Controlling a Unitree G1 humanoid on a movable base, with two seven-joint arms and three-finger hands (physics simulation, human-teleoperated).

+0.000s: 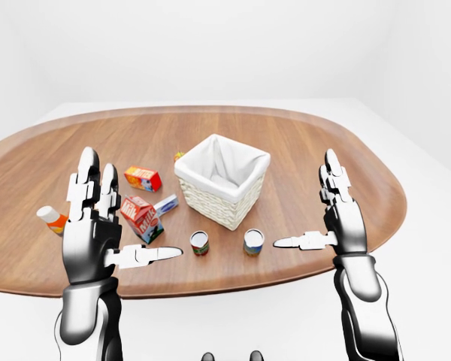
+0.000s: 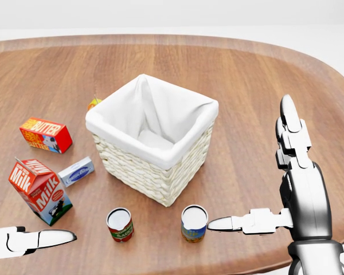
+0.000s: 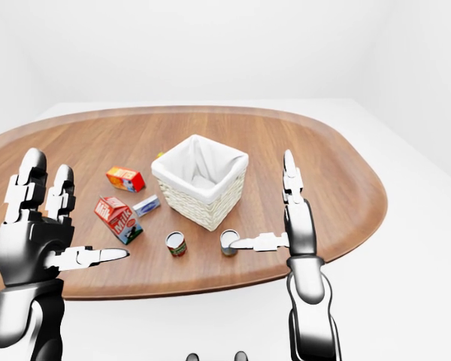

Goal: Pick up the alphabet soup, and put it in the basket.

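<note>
The alphabet soup (image 2: pixel 194 223), a small can with a blue and yellow label, stands upright on the wooden table (image 2: pixel 258 86), just below the basket's nearest corner in the head view. The wicker basket (image 2: pixel 143 172) has a white cloth liner and nothing visible inside. My right hand (image 2: pixel 258 172) is open at the right, fingers up, its thumb tip a short gap to the right of the can. My left hand (image 3: pixel 86 210) is open too, held up over the table's left part near the milk carton. Neither hand touches anything.
A red and green can (image 2: pixel 120 224) stands left of the soup. A milk carton (image 2: pixel 40 192), a small blue box (image 2: pixel 75 171) and a butter box (image 2: pixel 46 134) lie left of the basket. An orange-capped bottle (image 1: pixel 51 218) is further left. The table's edge runs just below the cans.
</note>
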